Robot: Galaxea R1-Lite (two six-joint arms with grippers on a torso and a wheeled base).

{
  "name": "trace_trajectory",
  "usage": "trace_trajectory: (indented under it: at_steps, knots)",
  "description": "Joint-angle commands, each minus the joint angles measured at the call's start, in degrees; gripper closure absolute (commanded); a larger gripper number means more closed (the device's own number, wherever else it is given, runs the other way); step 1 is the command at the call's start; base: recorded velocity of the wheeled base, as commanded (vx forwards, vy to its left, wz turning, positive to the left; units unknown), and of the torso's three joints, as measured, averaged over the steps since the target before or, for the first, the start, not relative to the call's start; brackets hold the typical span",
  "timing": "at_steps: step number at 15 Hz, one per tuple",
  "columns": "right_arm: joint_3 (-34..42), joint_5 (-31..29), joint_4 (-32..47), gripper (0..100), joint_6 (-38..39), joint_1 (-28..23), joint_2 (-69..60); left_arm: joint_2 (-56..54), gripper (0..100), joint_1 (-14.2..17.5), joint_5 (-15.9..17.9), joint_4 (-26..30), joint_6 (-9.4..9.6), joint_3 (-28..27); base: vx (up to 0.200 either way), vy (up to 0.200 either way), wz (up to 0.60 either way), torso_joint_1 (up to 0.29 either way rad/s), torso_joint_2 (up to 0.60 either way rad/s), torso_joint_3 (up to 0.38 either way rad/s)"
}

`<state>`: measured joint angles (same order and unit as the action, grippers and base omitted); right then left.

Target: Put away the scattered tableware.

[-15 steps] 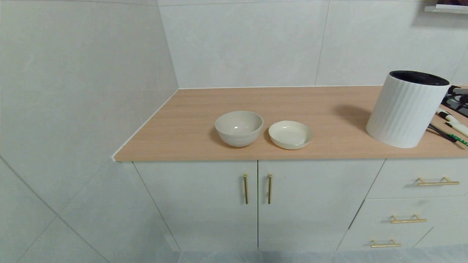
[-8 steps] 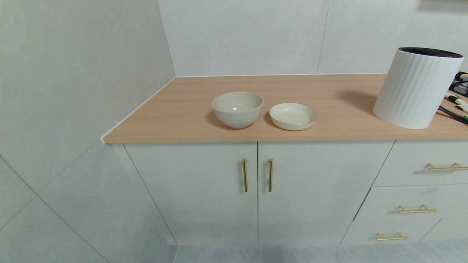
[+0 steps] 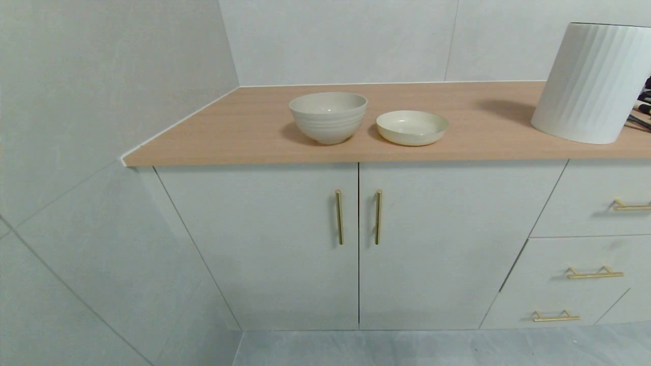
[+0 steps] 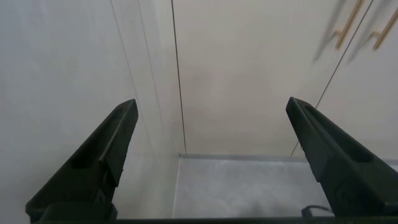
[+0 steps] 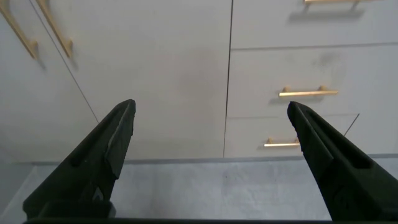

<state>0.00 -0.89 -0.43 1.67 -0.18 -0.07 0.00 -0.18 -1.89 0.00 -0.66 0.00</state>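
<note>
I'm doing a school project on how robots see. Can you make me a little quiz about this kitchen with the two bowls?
1. True or false: the deep bowl sits inside the shallow dish.
2. Which of these stands on the wooden counter, over on the robot's right? A) a white ribbed container B) a kettle C) a stack of plates
3. Fill in the blank: the left gripper and the right gripper are both ____, with nothing between their fingers.

Key: 1 false, they stand side by side on the counter; 2 A; 3 open.
</note>
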Motion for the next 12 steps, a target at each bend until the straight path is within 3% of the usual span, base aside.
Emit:
trace_trajectory:
  at_steps: [1,4,10,12]
  knots:
    - [0.0,0.01,-0.01,0,0.0,0.01,0.07,0.0,0,0.01,-0.04,0.0,-0.04,0.0,0.0,0.0,0.0,-0.144,0.46,0.315]
    - [0.0,0.01,-0.01,0,0.0,0.01,0.07,0.0,0,0.01,-0.04,0.0,-0.04,0.0,0.0,0.0,0.0,-0.09,0.34,0.253]
    - [0.0,0.01,-0.01,0,0.0,0.01,0.07,0.0,0,0.01,-0.04,0.0,0.04,0.0,0.0,0.0,0.0,-0.006,0.03,0.022]
    - [0.0,0.01,-0.01,0,0.0,0.01,0.07,0.0,0,0.01,-0.04,0.0,0.04,0.0,0.2,0.0,0.0,-0.007,0.0,0.005]
